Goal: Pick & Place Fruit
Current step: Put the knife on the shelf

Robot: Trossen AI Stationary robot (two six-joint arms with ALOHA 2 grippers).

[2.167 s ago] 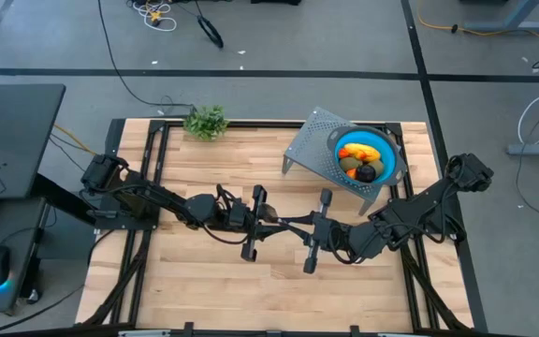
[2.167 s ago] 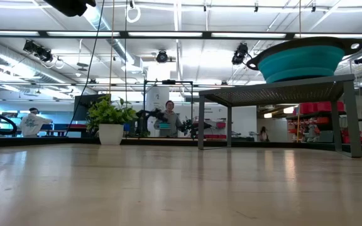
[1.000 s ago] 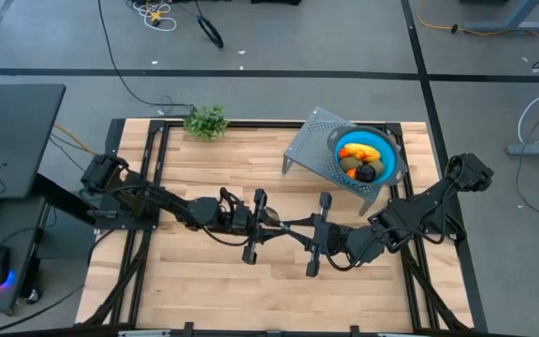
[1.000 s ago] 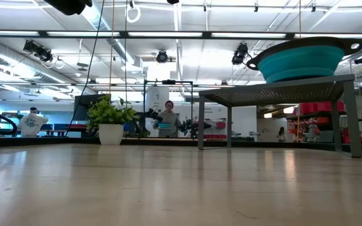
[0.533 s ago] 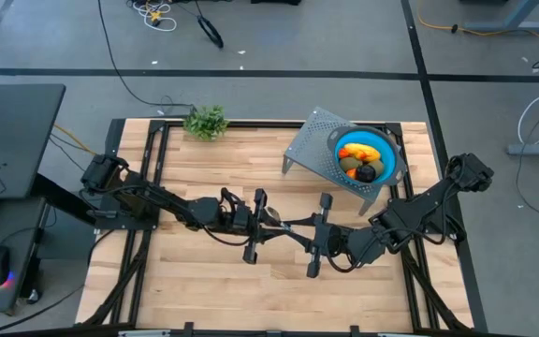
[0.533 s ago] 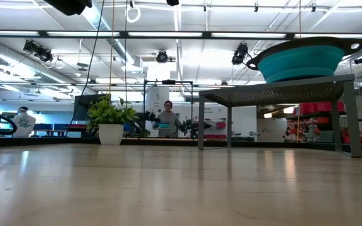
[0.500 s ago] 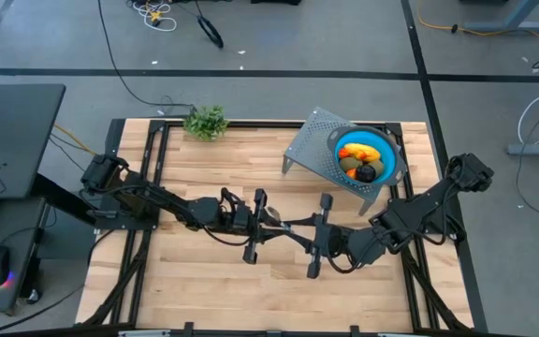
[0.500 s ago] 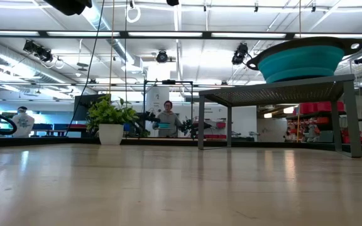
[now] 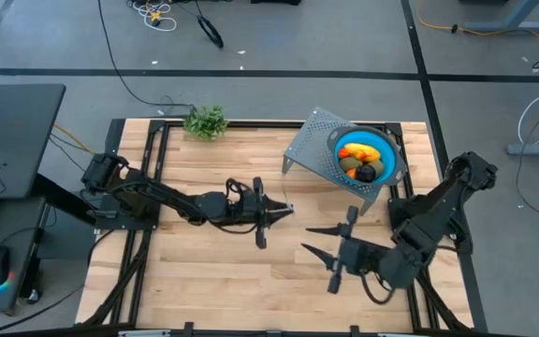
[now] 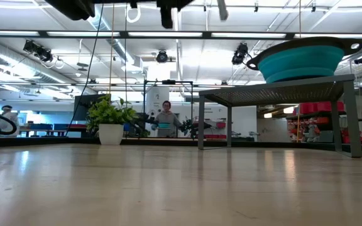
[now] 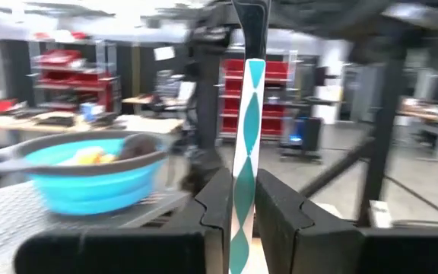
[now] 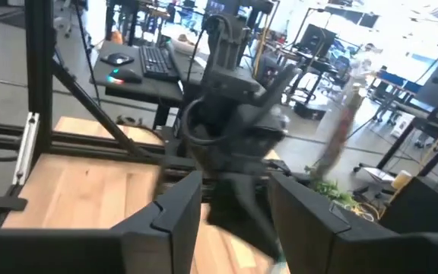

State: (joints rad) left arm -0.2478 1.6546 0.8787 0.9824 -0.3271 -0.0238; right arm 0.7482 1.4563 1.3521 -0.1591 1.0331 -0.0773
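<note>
The fruit (image 9: 360,159) lies in a blue bowl (image 9: 388,154) on a grey perforated stand (image 9: 312,150) at the far right; I see yellow-orange, olive and dark pieces. The bowl (image 11: 90,173) also shows in the left wrist view. My left gripper (image 9: 277,212) hovers over the table's middle, shut on a slim knife (image 11: 243,156) patterned teal and white. My right gripper (image 9: 318,241) hangs open over the near right, apart from it and holding nothing. In the low view only dark gripper parts (image 10: 168,9) show at the top. My left gripper pinches the slim knife between its two fingers (image 11: 217,202), which lie level and point toward the table's right. The free end (image 11: 251,76) sticks out past the fingertips. The knife is lifted clear of the table. Which end the fingers have, I cannot tell.
A leafy green plant in a white pot stands at the far edge, left of the stand. The stand's legs (image 10: 201,119) rest on the table with the bowl (image 10: 307,59) on top. Bare wood spreads across the near half and the left. People stand in the room beyond.
The two grippers met tip to tip over the table's middle. They have drawn apart: my right gripper has pulled back toward the near right edge, and my left gripper has shifted a little toward the far edge, keeping the knife.
</note>
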